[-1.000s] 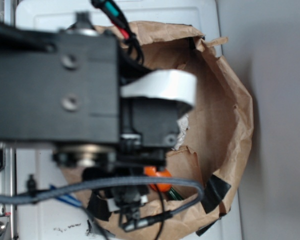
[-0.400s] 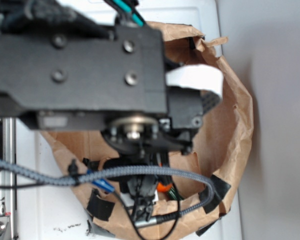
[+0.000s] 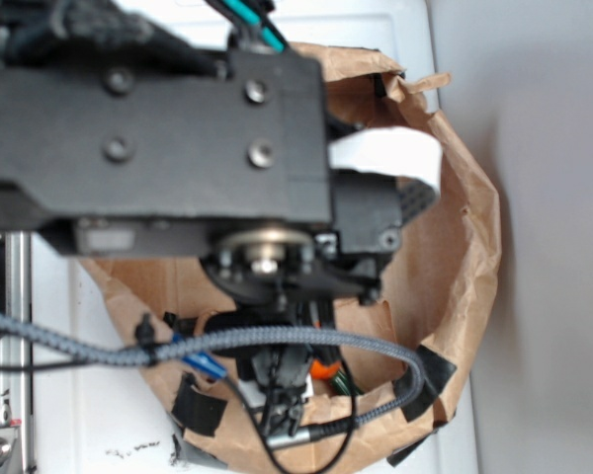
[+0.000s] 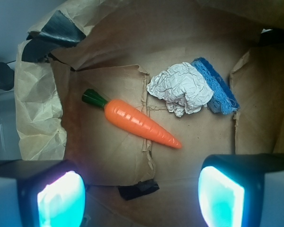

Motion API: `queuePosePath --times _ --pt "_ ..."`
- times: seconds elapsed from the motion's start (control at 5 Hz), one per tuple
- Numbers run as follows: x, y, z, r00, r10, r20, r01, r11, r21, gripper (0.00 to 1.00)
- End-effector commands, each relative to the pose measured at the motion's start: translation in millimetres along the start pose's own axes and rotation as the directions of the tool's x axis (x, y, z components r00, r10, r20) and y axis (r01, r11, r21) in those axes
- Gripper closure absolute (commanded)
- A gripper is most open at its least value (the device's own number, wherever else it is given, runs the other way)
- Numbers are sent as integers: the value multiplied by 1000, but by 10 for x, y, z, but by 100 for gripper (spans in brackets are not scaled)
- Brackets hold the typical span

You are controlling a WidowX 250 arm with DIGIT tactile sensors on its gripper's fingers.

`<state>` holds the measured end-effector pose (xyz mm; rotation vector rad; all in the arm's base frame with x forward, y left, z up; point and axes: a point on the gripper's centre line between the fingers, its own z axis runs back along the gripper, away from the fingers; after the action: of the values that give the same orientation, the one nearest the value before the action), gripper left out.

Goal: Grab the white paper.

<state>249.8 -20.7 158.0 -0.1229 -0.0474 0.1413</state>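
Observation:
The white paper (image 4: pixel 179 88) is a crumpled off-white wad on the floor of the brown paper bag (image 4: pixel 109 156), upper right of centre in the wrist view. It touches a blue sponge (image 4: pixel 218 86) on its right. An orange carrot (image 4: pixel 140 123) with a green top lies to its lower left. My gripper (image 4: pixel 141 196) is open and empty, above the bag floor, its glowing cyan pads (image 4: pixel 61 198) at the bottom corners. The paper lies ahead of it and a little right. In the exterior view the arm (image 3: pixel 158 148) hides the paper; only a bit of carrot (image 3: pixel 324 369) shows.
The bag's torn walls (image 3: pixel 469 247) ring the objects, with black tape patches (image 4: pixel 138 188) on the floor and rim (image 3: pixel 430 373). The bag stands on a white surface (image 3: pixel 99 415). A grey braided cable (image 3: pixel 277 341) loops over the bag's near side.
From one second ago to 0.4 s ago the arm swung right and further over the bag, hiding more of the inside. Since then nothing has visibly changed.

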Motion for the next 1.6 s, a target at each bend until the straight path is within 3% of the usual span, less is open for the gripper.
queuePosePath --times 0.0,0.2,0.8,1.2,1.4 --pt "317 158 -542 986 150 78 -152 988 15 0" --pt "499 172 -736 959 249 135 -249 968 -13 0" --pt "564 408 -544 906 387 173 -381 922 -66 0" --pt "653 405 -626 857 445 258 -455 890 -24 0" --pt "632 490 -574 855 450 257 -456 889 -41 0"
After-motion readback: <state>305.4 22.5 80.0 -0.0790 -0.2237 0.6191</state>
